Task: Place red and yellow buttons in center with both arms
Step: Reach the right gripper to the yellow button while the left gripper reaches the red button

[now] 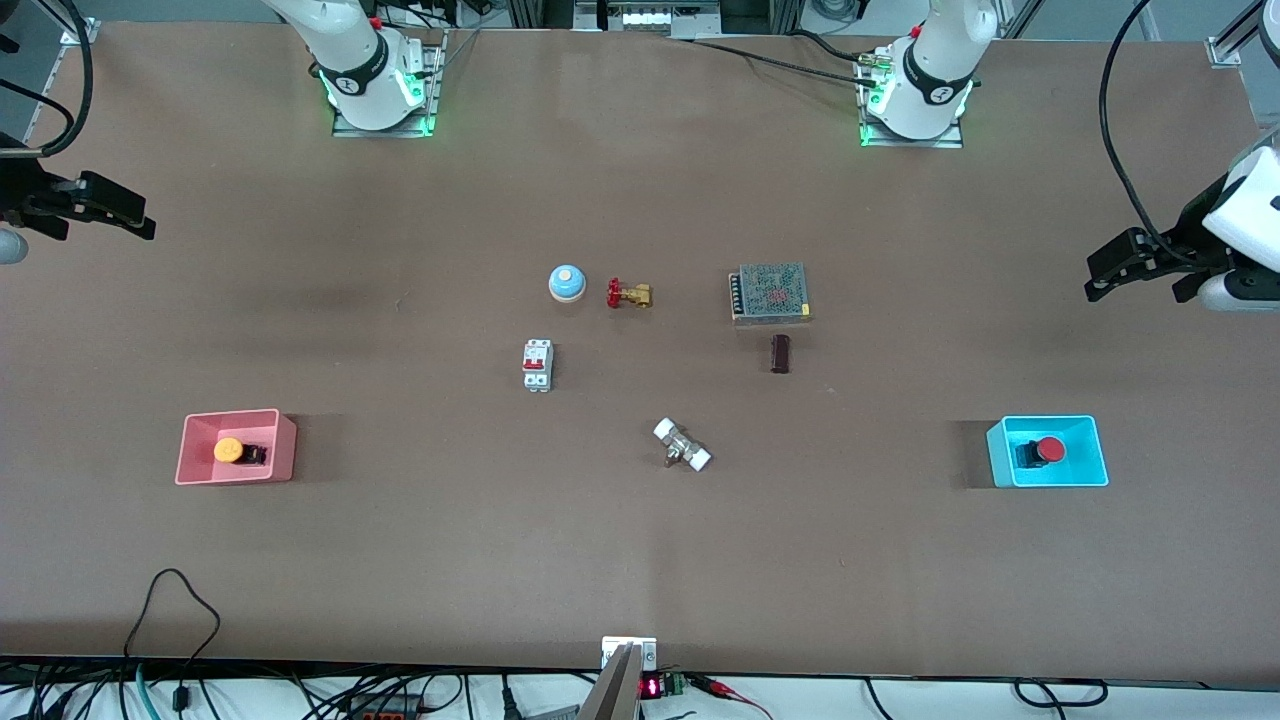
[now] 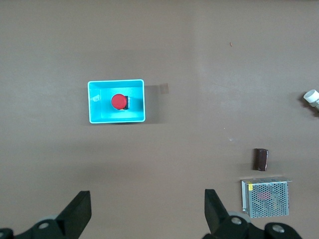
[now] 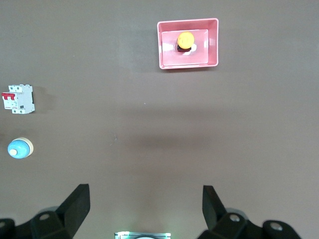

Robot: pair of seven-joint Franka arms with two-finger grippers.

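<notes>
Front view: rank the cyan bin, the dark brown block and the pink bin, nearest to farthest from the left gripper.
From the left gripper:
1. Cyan bin, at the left arm's end.
2. Dark brown block, mid-table.
3. Pink bin, at the right arm's end.

Left wrist view: white fitting cropped by frame edge; both arms' upper links cut off in front view

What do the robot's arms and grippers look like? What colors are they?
Both arms are big, smooth and white, with a black band near each base and green lights glowing at the bottom. Black cables run along them. The left gripper and the right gripper are black, each with two flat, pointed fingers. Small red parts sit by each base.
</notes>
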